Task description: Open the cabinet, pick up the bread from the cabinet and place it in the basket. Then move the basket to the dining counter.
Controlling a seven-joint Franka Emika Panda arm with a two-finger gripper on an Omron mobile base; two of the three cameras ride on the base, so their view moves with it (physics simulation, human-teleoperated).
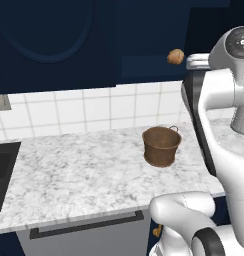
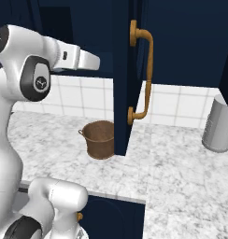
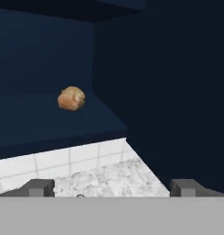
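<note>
A: Bread (image 3: 71,98) position relative to jaws?
B: On the open cabinet's (image 1: 144,45) shelf, far ahead and left of centre. Gripper (image 3: 112,188) spread wide, holding nothing; only the fingertips (image 3: 39,187) show.
A: Anything obscured?
B: In the left base view the arm covers the worktop's (image 1: 69,170) right end.
A: Surroundings?
B: Basket (image 1: 161,145) below the shelf; open door (image 2: 121,74), brass handle (image 2: 143,72), just right of it; grey metal cylinder (image 2: 218,123) far right.

We see a marbled worktop (image 1: 69,175) under a white tiled wall (image 1: 84,110), a black sink (image 1: 4,175), a grey drawer (image 1: 89,235), and a grey ribbed cylinder (image 2: 217,126).
</note>
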